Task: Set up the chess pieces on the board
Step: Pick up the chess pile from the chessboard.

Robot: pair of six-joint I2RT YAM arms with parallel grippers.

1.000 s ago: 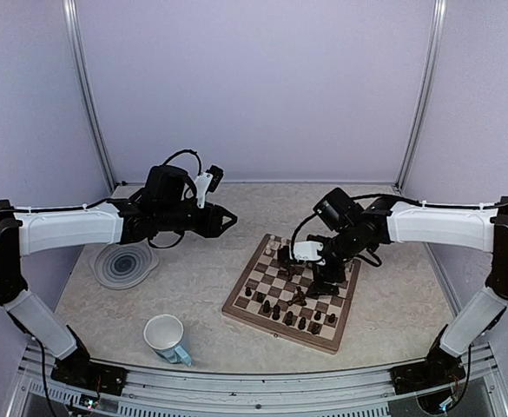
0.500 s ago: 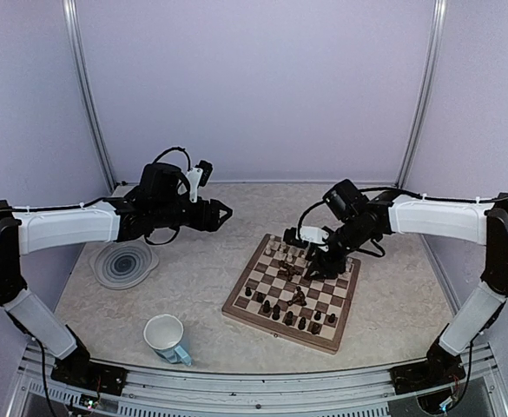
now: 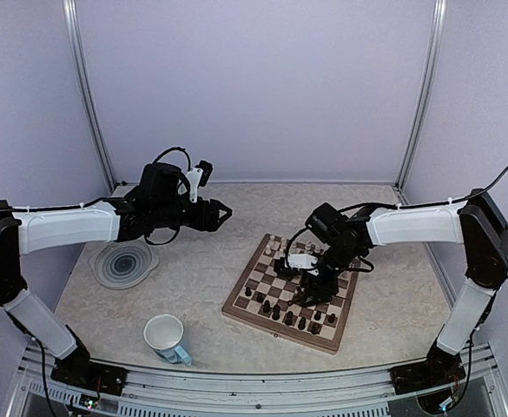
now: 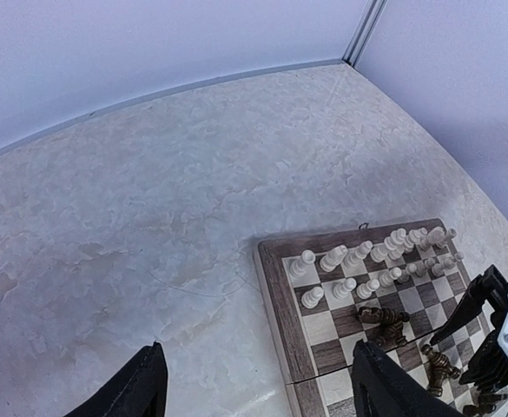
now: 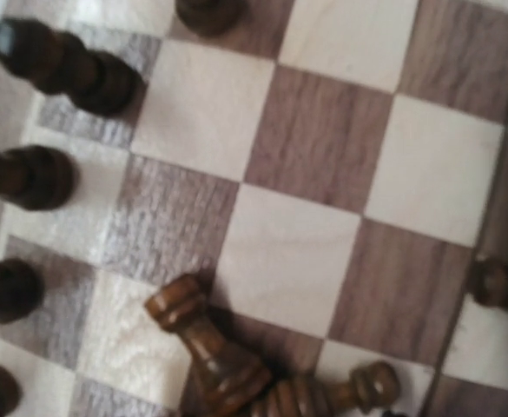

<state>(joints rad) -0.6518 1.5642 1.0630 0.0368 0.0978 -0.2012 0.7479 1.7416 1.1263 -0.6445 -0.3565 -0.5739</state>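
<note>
Marbled tabletop; board point(image 4: 273, 300) toward its right near side. Right gripper point(image 3: 310, 276) spread and empty, low over toppled dark pieces point(image 5: 227, 365) mid-board. Left gripper point(image 3: 223, 211) spread, empty, well apart. Risk: fingers clip standing neighbours, or a lying piece rolls from the pinch.

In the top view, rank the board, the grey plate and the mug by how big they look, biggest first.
1. board, clearly largest
2. plate
3. mug, close to the plate; it sits nearer the camera, so that gap is unsure.
</note>
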